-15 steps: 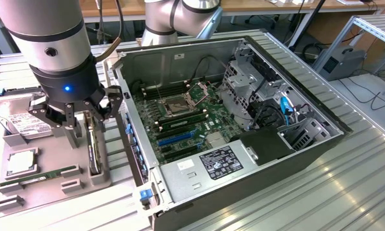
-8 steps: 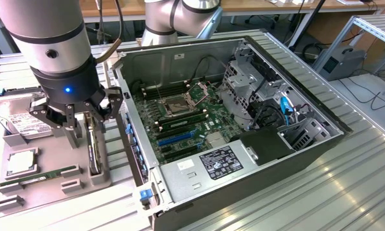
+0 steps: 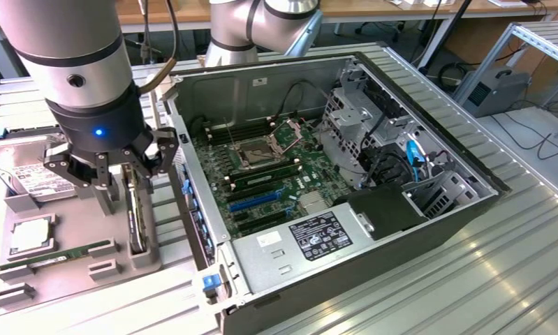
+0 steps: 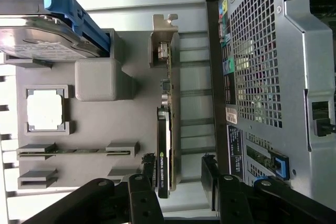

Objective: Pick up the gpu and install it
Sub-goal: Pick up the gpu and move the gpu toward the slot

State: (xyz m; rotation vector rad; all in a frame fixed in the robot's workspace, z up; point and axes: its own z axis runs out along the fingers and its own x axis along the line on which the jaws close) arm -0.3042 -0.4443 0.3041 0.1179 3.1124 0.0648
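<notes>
The gpu (image 4: pixel 167 129) stands on its long edge in a slot of the grey parts tray (image 4: pixel 105 124). It is a thin green card with a black cooler and a silver end bracket (image 4: pixel 164 30). In the exterior view the gpu (image 3: pixel 137 220) rises from the tray (image 3: pixel 74 269) just left of the open computer case (image 3: pixel 353 174). My gripper (image 4: pixel 179 174) hangs open right above the card. One finger (image 4: pixel 148 174) is on each side of the cooler end, and neither touches it. In the exterior view the gripper (image 3: pixel 130 183) hovers low over the tray.
The tray also holds a hard drive (image 4: pixel 44 43) with a blue clip, a square processor (image 4: pixel 46 109) and a narrow memory stick (image 4: pixel 73 151). The case's perforated rear wall (image 4: pixel 262 56) runs close beside the gpu. Inside the case lies the motherboard (image 3: pixel 260 188) with blue and black slots.
</notes>
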